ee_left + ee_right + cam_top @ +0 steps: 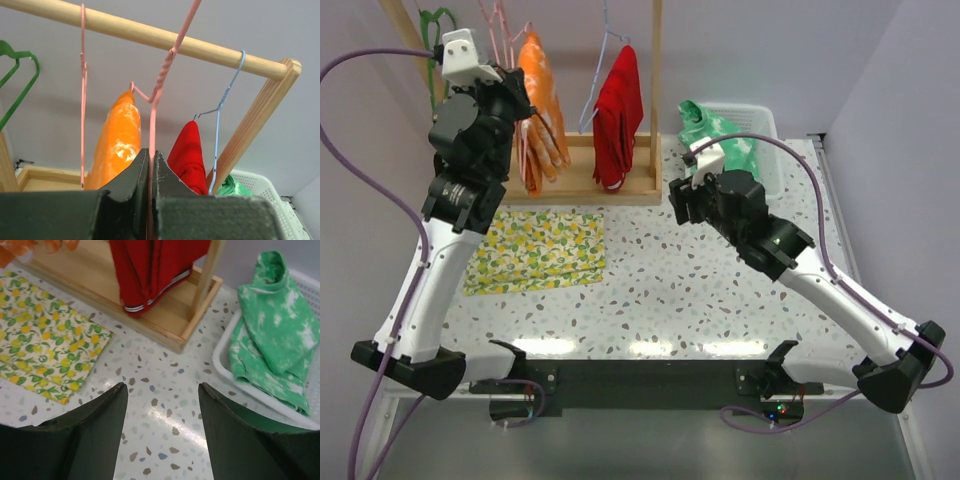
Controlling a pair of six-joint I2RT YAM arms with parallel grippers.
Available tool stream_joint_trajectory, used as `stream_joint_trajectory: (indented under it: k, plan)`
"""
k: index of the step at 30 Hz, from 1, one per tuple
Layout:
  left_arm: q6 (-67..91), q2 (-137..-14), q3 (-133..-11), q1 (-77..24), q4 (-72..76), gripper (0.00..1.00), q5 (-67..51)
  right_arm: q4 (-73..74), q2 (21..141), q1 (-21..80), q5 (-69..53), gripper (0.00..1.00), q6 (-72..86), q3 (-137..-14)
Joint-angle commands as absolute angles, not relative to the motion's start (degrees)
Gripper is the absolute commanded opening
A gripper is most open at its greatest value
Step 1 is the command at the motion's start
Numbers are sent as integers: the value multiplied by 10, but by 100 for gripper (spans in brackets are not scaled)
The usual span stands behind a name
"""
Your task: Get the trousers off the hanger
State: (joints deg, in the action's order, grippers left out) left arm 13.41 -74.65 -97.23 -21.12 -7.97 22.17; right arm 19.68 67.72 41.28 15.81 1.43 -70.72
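left pincer [151, 159] is pressed together on the pink hanger [153, 120] wire, just under its twisted neck. orange trousers [119, 142] hang right behind it, a bit left of the fingertips, on that same hanger as far as I can tell. red trousers [187, 150] are further right on the blue hanger [218, 112]. green trousers [272, 325] lie in the white basket [223, 362], just right of the right pincer [162, 392], which is spread and empty above the table [165, 440]

my read: step in hand is getting the orange pair off
- left: firm pinch on the wire so the hanger can't swing or twist, hook already off the wooden rail [150, 35]
- right: come in low under the left pincer, grab cloth not wire, pull down and sideways off the bar end
- risks: thin wire slipping in the pinch, hanger rotating, cloth snagging at the bend
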Motion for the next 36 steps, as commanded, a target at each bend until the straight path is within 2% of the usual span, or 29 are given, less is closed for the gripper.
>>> stream_joint_trajectory:
  k: [1, 8, 13, 22, 26, 36]
  plan:
    - [163, -688, -982, -219, -61, 0, 225, 113, 670, 471, 132, 63, -37, -700]
    - [208, -655, -984, -222, -202, 0, 225, 3, 696, 554, 146, 66, -40, -698]
    - [231, -584, -894, -227, -221, 0, 225, -51, 739, 585, 158, 66, -37, -712]
    - [265, -536, -866, -228, -272, 0, 182, -165, 868, 632, 192, 66, -51, -751]
    - [264, -529, -867, -228, -283, 0, 180, -189, 918, 675, 219, 66, -68, -774]
    - [247, -542, -882, -228, -304, 0, 191, -193, 952, 719, 226, 66, -69, -831]
